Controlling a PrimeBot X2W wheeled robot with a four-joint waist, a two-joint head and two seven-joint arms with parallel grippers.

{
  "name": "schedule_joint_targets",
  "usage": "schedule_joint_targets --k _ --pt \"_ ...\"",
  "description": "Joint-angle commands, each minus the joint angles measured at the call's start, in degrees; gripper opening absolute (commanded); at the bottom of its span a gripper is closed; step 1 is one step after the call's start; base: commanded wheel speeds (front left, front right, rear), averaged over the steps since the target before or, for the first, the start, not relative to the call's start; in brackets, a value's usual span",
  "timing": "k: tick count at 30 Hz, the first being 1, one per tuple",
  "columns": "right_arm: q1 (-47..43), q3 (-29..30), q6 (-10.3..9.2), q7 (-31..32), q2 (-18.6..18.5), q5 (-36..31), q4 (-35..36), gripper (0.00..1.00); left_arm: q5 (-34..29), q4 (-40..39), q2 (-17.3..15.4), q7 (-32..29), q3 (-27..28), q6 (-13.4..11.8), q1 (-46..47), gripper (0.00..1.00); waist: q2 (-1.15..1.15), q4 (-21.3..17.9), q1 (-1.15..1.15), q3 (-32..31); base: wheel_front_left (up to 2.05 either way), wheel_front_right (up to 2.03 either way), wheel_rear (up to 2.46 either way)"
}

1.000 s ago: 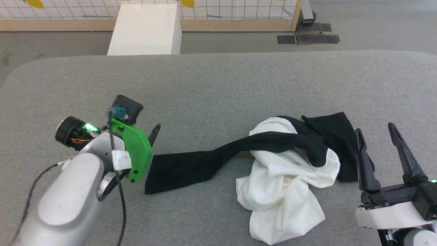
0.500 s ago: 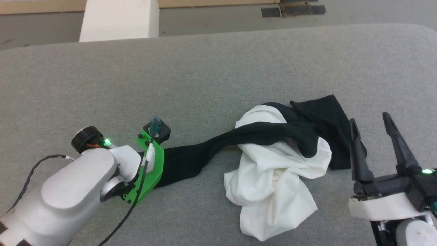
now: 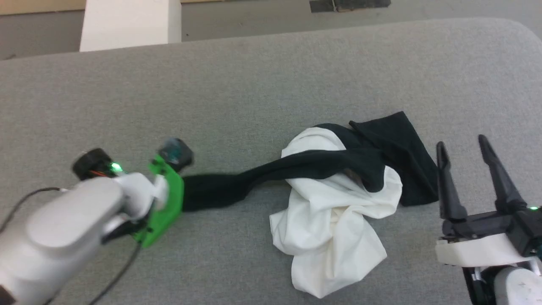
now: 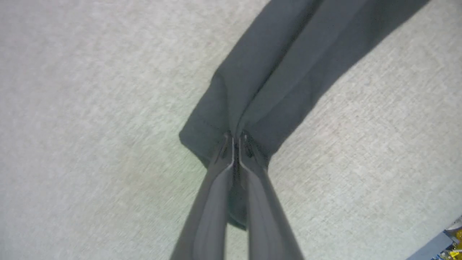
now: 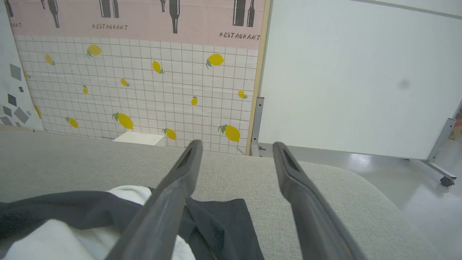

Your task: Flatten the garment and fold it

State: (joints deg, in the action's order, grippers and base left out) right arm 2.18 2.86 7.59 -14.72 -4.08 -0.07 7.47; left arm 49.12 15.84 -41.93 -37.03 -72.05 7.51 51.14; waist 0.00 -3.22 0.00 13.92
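The garment [image 3: 334,224] lies crumpled on the grey table, its white body bunched right of centre. One long black sleeve [image 3: 237,186] stretches out to the left; the other black sleeve [image 3: 394,144] lies flat at the back right. My left gripper [image 4: 235,139] is shut on the cuff end of the stretched sleeve [image 4: 274,83], pinching the fabric into a fold. In the head view the green-mounted left wrist [image 3: 163,203] covers that cuff. My right gripper [image 3: 462,146] stands open just right of the garment, holding nothing; its fingers [image 5: 173,191] hover beside the flat sleeve [image 5: 223,224].
The grey padded table [image 3: 262,84] extends far beyond the garment at the back and left. A white box [image 3: 127,23] stands on the floor behind the table. A tiled lemon-patterned wall [image 5: 144,83] and a white panel [image 5: 361,72] lie beyond.
The head camera tilted down and the picture shifted. My left gripper came down on the sleeve's cuff end and closed on it; the sleeve lies much as before. The right gripper stayed open.
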Motion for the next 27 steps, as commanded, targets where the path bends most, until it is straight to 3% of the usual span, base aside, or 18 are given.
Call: schedule_joint_targets --k 1,7,14,22,27 --pt "-0.6 0.8 -0.10 -0.3 0.3 -0.4 0.2 1.00 1.3 0.2 -2.7 2.4 1.2 0.0 0.3 0.00 0.00 2.1 0.00 -2.3 0.00 0.00 0.00" --pt "-2.3 2.3 -0.10 -0.3 0.5 -0.6 0.8 1.00 5.3 0.8 -11.6 9.4 6.5 -3.3 -2.8 0.00 0.00 4.7 0.00 -4.2 0.00 0.00 0.00" --pt "-3.1 2.1 -0.10 -0.3 -0.2 -1.4 0.0 1.00 9.9 6.0 -17.4 12.6 8.4 -8.8 -9.4 0.00 0.00 5.3 0.00 -3.9 0.00 0.00 0.00" --pt "-3.4 2.4 -0.10 -0.3 -1.2 -2.0 -2.4 1.00 12.9 17.8 -17.8 14.6 6.9 -12.3 -18.1 0.00 0.00 4.2 0.00 -2.7 0.00 0.00 0.00" --pt "-4.1 3.0 -0.10 -0.3 -1.3 -2.0 -3.4 1.00 15.3 23.4 -15.4 14.7 6.8 -11.5 -20.5 0.00 0.00 4.7 0.00 -3.3 0.00 0.00 0.00"
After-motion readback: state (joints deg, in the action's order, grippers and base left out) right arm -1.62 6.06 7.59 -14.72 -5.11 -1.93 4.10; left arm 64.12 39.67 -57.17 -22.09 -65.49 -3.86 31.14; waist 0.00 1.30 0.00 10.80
